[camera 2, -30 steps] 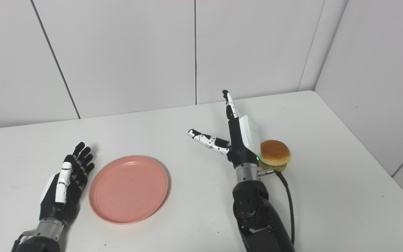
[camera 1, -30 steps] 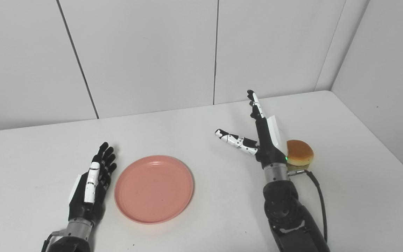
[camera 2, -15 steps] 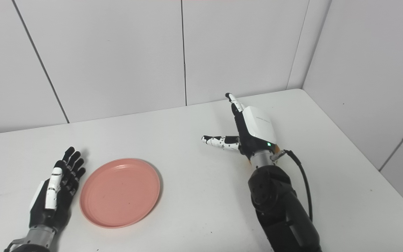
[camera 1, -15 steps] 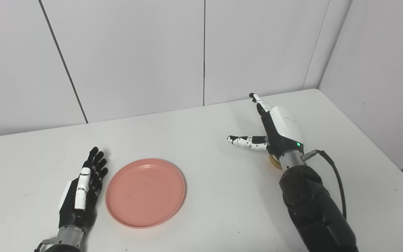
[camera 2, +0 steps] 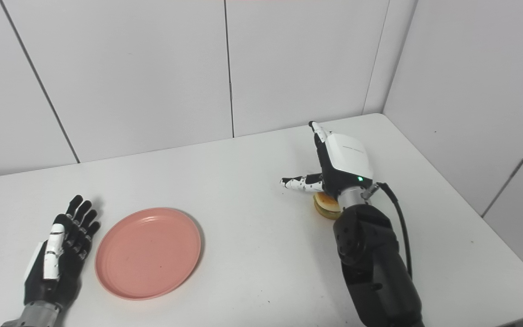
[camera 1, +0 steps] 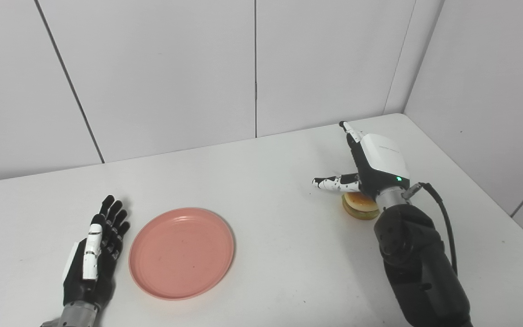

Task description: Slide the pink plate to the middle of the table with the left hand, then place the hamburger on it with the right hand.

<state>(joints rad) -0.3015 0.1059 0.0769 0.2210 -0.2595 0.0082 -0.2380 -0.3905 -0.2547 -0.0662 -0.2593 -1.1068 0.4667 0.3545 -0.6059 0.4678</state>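
Moved: since a second ago we see the right hand (camera 1: 375,165) swung rightward over the burger (camera 1: 360,205), which then sat clear on its right side and is now partly under the palm; the whole view has also shifted, so the camera turned.
Right hand: we find it spread, thumb (camera 1: 334,182) pointing toward the table's left edge, fingers (camera 1: 350,131) toward the far edge, holding nothing. It hangs over the burger; we cannot tell whether palm and bun touch.
Burger: we see it on the table (camera 1: 266,181) near the right edge, about midway between far and near edges, half hidden by the wrist.
Right arm: we see it come up from the near right corner, a black cable (camera 1: 443,218) looping beside the wrist.
Left hand: we see it (camera 1: 92,254) resting on its edge, thumb up, near the near left corner, fingers together and straight, holding nothing, just beside the plate's left rim but apart from it.
Plate: we see it (camera 1: 182,252), pink, left of the table's middle, toward the near edge, well apart from the burger.
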